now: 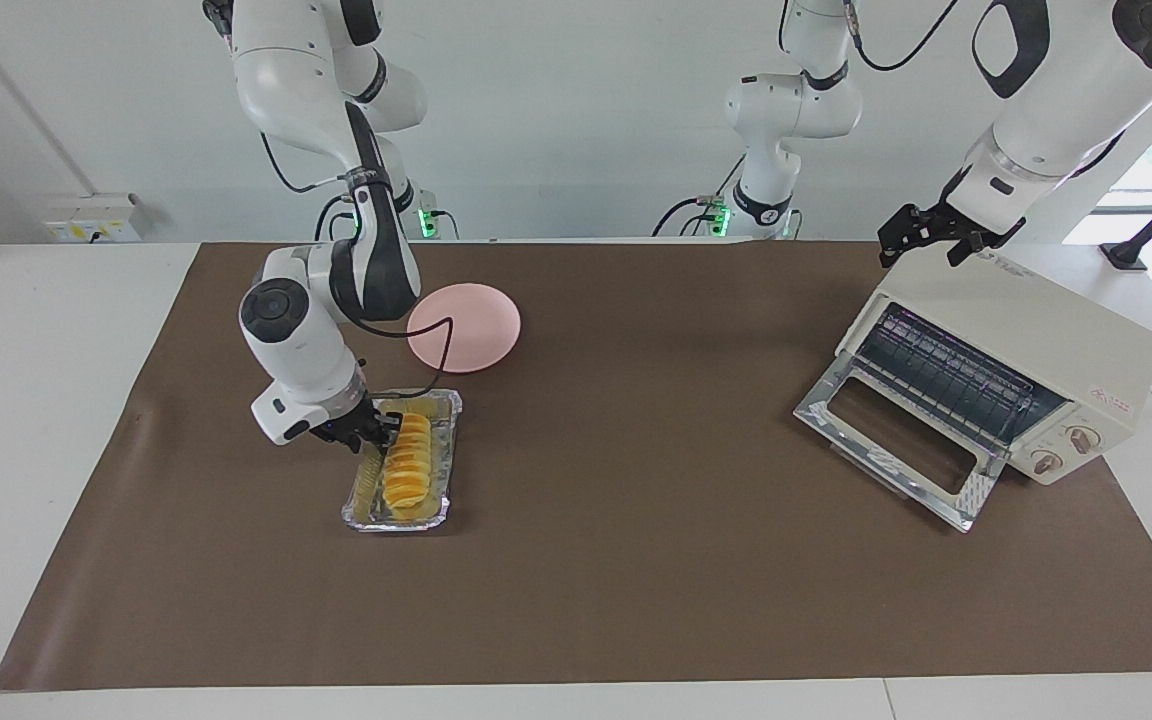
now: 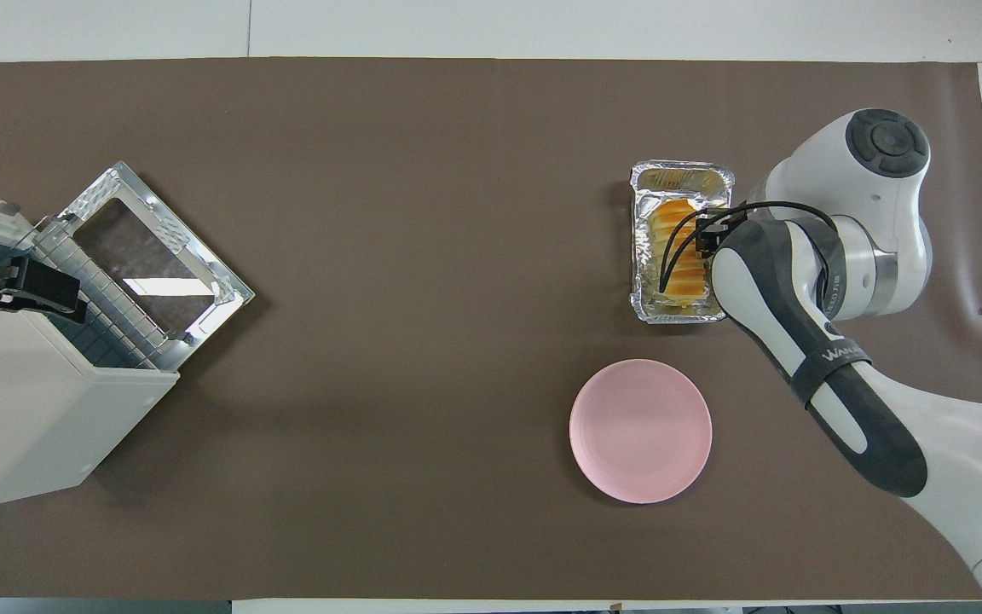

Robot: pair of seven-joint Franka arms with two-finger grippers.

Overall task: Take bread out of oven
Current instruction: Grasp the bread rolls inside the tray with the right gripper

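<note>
While the left gripper (image 1: 921,240) waits, fingers wide open, above the cream-white toaster oven (image 1: 1026,340), the right gripper (image 1: 376,430) clamps the ridged golden-yellow bread loaf (image 1: 406,462), lying lengthwise in the silver foil tray (image 1: 361,500) toward the right arm's table end.

Crinkled shiny foil tray (image 1: 361,500) (silver), matt brown table cover (image 1: 636,560), glass-windowed oven (image 1: 996,385).

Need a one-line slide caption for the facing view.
Right gripper at the bread in the foil tray; left gripper over the open oven.
</note>
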